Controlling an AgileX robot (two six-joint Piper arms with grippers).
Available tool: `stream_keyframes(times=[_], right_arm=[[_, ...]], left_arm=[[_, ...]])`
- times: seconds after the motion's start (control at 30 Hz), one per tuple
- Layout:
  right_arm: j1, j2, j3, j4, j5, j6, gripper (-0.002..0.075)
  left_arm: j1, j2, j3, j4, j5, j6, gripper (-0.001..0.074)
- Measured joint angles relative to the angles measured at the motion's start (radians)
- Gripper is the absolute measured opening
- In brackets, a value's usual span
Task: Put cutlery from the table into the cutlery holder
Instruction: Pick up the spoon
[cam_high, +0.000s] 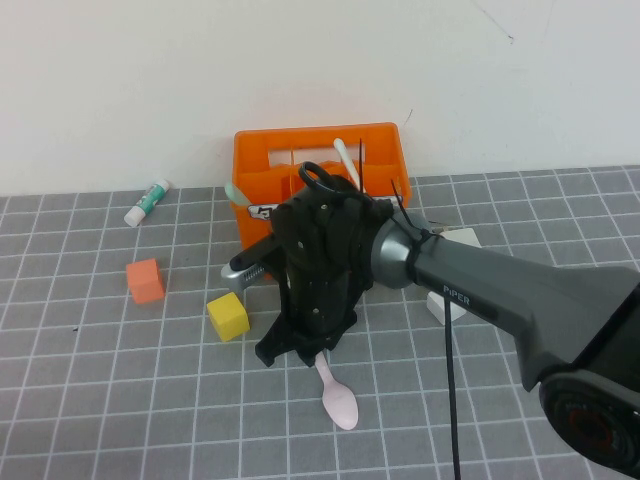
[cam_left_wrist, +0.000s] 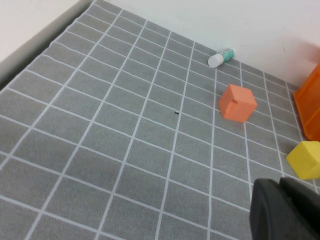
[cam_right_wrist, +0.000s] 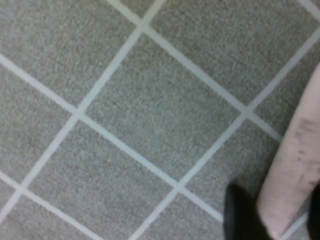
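One word reads clearly — "PiPER", in white — on the right arm (cam_high: 500, 290)'s grey casing.

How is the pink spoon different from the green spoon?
The pink spoon lies flat on the table; the green spoon stands in the orange cutlery holder. The pink spoon has the right gripper over its handle; the green spoon has no gripper on it. Both are slim, pastel plastic spoons. The left gripper sits off to the side.

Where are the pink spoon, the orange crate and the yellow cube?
pink spoon (cam_high: 341, 405), high view, on its bowl.
orange crate (cam_high: 262, 192), high view, on its front wall.
yellow cube (cam_high: 228, 317), high view, on its top face.
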Motion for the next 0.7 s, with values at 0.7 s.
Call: stream_keyframes(times=[0.7], right_arm=[[0.040,-0.099,0.000,0.113,0.035,-0.101,0.0148]], left_arm=[[0.000,0.000,0.000,0.000,0.000,0.000,-0.0001]])
